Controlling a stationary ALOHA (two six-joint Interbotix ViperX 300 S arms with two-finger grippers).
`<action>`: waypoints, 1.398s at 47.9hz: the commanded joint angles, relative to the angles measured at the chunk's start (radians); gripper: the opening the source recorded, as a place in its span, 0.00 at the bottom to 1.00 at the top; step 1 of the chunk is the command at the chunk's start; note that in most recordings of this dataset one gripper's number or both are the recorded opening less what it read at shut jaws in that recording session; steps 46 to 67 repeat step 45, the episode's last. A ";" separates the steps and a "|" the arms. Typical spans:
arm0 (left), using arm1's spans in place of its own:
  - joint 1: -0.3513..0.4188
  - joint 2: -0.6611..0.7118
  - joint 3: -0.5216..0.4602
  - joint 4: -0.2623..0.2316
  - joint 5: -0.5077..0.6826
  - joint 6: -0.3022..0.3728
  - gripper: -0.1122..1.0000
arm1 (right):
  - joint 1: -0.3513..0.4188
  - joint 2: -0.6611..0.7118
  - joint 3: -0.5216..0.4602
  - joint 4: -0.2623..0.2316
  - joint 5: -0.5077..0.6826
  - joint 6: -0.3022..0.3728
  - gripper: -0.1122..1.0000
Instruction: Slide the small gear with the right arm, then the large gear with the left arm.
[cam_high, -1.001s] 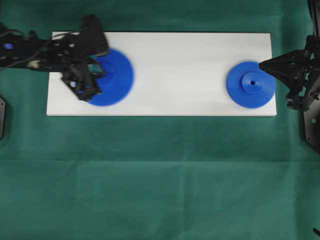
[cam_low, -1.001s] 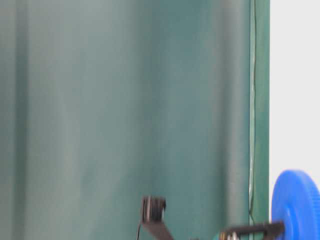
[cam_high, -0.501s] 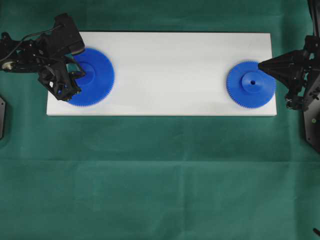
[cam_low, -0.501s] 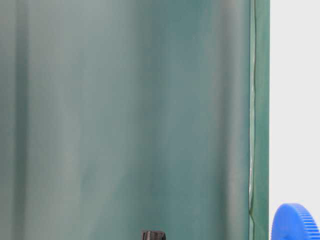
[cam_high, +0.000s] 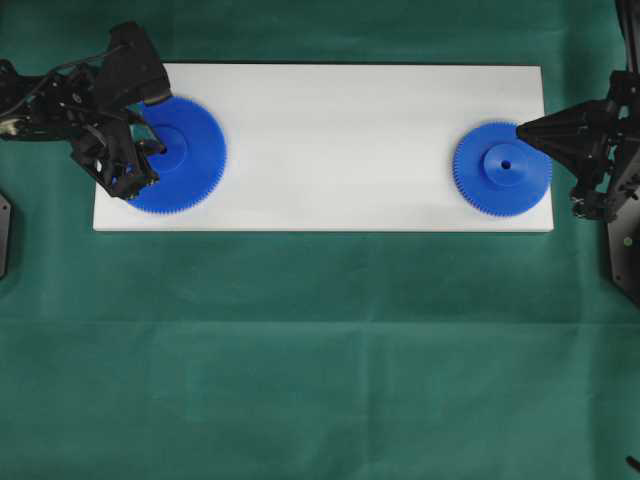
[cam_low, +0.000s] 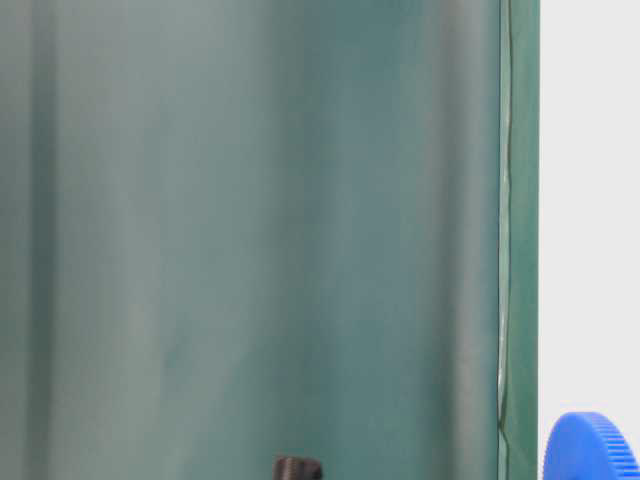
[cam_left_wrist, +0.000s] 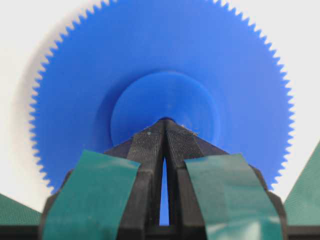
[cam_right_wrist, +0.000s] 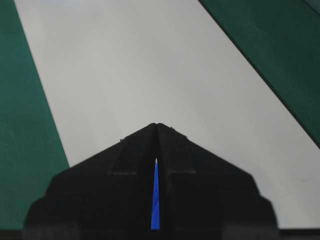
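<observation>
At the left end of the white board (cam_high: 340, 150), my left gripper (cam_high: 158, 152) sits with its tips on the raised hub of the large gear (cam_high: 190, 150). A second ago that gear lay further in along the board, blurred with motion; half a second ago it had nearly reached this end, and since then it has crept only a little further. I read that as the slide running out, or already done.

From the left wrist camera, the left gripper (cam_left_wrist: 165, 125) shows its two fingers pressed together with only a thin slit between them, the point resting at the hub's centre on the large gear (cam_left_wrist: 165, 60). It pinches nothing; it pushes or drags with its closed tip.

Over on the other end, the small gear (cam_high: 502, 168) has kept its place through all three overhead pictures, near the board's right end. My right gripper (cam_high: 522, 130) has not shifted either, its pointed tip over the gear's upper right rim. Its wrist view shows the right gripper (cam_right_wrist: 156, 125) shut to a point, a blue sliver visible through the slit.

Judging by this, both slides look finished, and my next call would be to lift the left arm clear without nudging the gear.
</observation>
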 joint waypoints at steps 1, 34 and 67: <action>0.002 -0.049 -0.018 0.000 0.000 -0.002 0.10 | 0.002 0.003 -0.025 0.000 -0.009 0.002 0.56; -0.021 -0.371 -0.026 0.002 0.011 0.000 0.10 | 0.006 0.002 -0.025 0.000 -0.011 0.000 0.56; -0.034 -0.419 -0.003 0.000 0.002 0.000 0.10 | 0.006 0.003 -0.025 0.000 -0.018 0.000 0.56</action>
